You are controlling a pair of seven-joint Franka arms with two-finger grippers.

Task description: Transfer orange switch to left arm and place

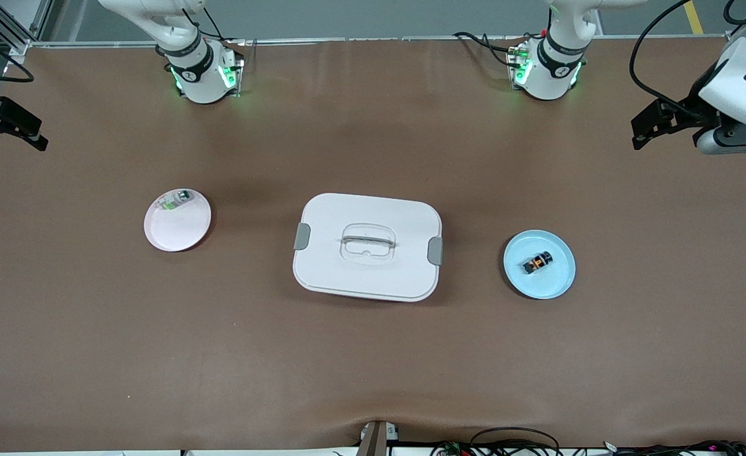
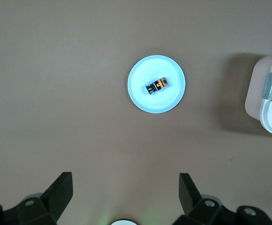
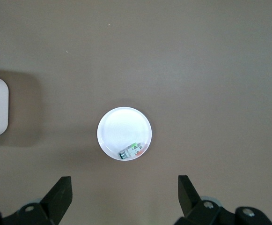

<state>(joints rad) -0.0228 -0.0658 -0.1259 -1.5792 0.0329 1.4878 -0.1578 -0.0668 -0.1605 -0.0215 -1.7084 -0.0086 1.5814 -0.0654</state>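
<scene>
Front view: orange switch is lying in the blue plate toward the left arm's end; box is sitting mid-table, blocking a straight path to the pink plate. Left wrist view: left gripper is hanging high, fingers apart. Right wrist view: right gripper is waiting, fingers apart, over the green-and-white component.

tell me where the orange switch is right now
The orange switch lies on the light blue plate, beside the box toward the left arm's end of the table; the left wrist view shows it too.
</scene>
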